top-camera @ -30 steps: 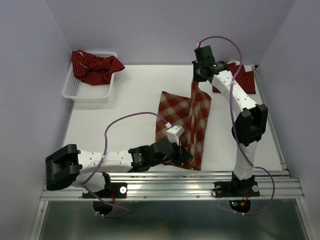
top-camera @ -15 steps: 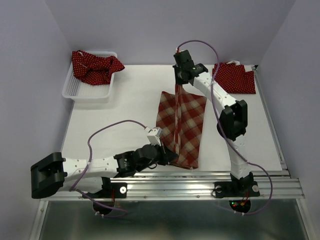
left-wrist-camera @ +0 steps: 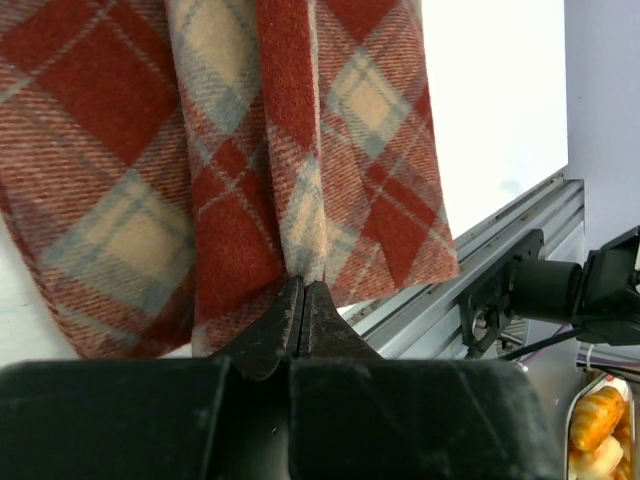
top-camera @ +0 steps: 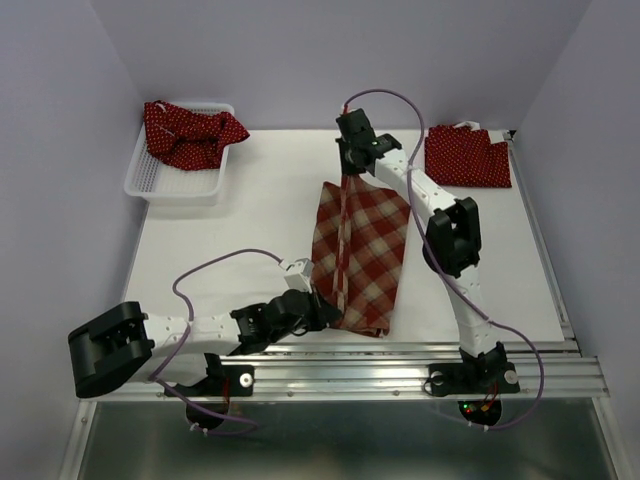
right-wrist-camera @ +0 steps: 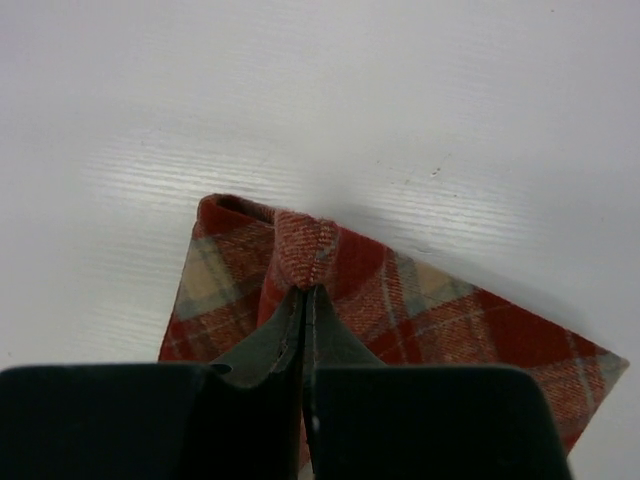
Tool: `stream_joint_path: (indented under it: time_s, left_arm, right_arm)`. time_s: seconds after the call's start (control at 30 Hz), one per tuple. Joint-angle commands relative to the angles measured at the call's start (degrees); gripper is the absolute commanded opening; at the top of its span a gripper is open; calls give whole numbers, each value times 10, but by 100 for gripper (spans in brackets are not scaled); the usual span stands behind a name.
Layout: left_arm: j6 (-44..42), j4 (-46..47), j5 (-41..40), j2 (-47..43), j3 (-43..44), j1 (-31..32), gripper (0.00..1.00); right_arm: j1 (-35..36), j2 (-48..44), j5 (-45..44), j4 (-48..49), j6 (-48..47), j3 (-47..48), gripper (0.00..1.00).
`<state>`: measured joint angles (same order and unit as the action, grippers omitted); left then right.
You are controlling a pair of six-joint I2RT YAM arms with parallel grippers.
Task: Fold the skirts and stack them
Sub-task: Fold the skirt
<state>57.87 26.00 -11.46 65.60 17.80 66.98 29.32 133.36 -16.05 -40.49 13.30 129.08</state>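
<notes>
The red-and-tan plaid skirt (top-camera: 362,255) lies lengthwise in the middle of the table, with a raised ridge of cloth running along its left part. My left gripper (top-camera: 322,306) is shut on the skirt's near edge; in the left wrist view its jaws (left-wrist-camera: 304,286) pinch a fold of plaid (left-wrist-camera: 230,150). My right gripper (top-camera: 349,173) is shut on the far edge, and a tuck of plaid (right-wrist-camera: 400,300) bulges at its tips (right-wrist-camera: 304,292). One dark red dotted skirt (top-camera: 192,132) lies crumpled in the basket. Another (top-camera: 467,157) lies folded flat at the back right.
The white mesh basket (top-camera: 170,190) stands at the back left corner. An aluminium rail (top-camera: 400,355) runs along the table's near edge, close under the skirt's hem. Grey walls close in the left, back and right sides.
Both grippers have moved left, carrying the skirt's lifted edge over from its right side towards its left. The right arm has swung away from the folded dotted skirt.
</notes>
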Motion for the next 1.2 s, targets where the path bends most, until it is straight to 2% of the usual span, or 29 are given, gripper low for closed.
stream_joint_path:
  time_s: [0.0, 0.23, 0.37, 0.47, 0.57, 0.6, 0.63, 0.67, 0.73, 0.77, 0.83, 0.93, 0.97, 1.0, 1.03, 1.17]
  left_arm:
    - [13, 9, 46, 8, -17, -3, 0]
    - [41, 1, 40, -25, -56, -23, 0]
    - [46, -38, 38, -29, -58, -38, 0]
    - [40, -85, 29, -23, -35, -43, 14]
    - [27, -109, 28, -16, -12, -43, 37]
    - [21, -118, 26, -14, -5, -43, 42]
    - [18, -139, 21, -10, 10, -43, 52]
    - [18, -153, 17, -9, 18, -43, 55]
    - [13, -176, 14, -12, 33, -44, 60]
    - [12, -197, 11, -15, 45, -44, 61]
    - [13, -217, 3, -32, 55, -44, 61]
    - [15, -258, -19, -68, 68, -44, 64]
    - [28, -300, -29, -78, 73, -44, 65]
    - [43, -333, -46, -101, 74, -44, 76]
    - [51, -349, -54, -111, 75, -44, 82]
    - [77, -409, -86, -155, 77, -44, 88]
  right_arm:
    - [3, 22, -21, 99, -1, 46, 1]
    - [20, 39, -22, 156, 4, 25, 2]
    - [20, 58, -22, 158, 11, 37, 5]
    - [20, 69, -19, 163, 17, 41, 9]
    - [20, 77, -14, 173, 25, 42, 14]
    - [20, 79, -5, 174, 25, 43, 18]
    - [20, 79, 7, 175, 25, 46, 31]
    - [20, 78, 15, 177, 25, 46, 32]
    - [20, 73, 32, 176, 23, 47, 39]
    - [20, 63, 54, 176, 21, 47, 48]
    - [20, 49, 77, 176, 18, 45, 57]
    - [20, 5, 128, 176, 15, 30, 82]
    - [20, -8, 146, 177, 12, 15, 100]
    - [20, -37, 152, 177, 9, 5, 100]
    - [20, -53, 153, 177, 7, -5, 100]
    - [20, -155, 141, 177, 3, -100, 100]
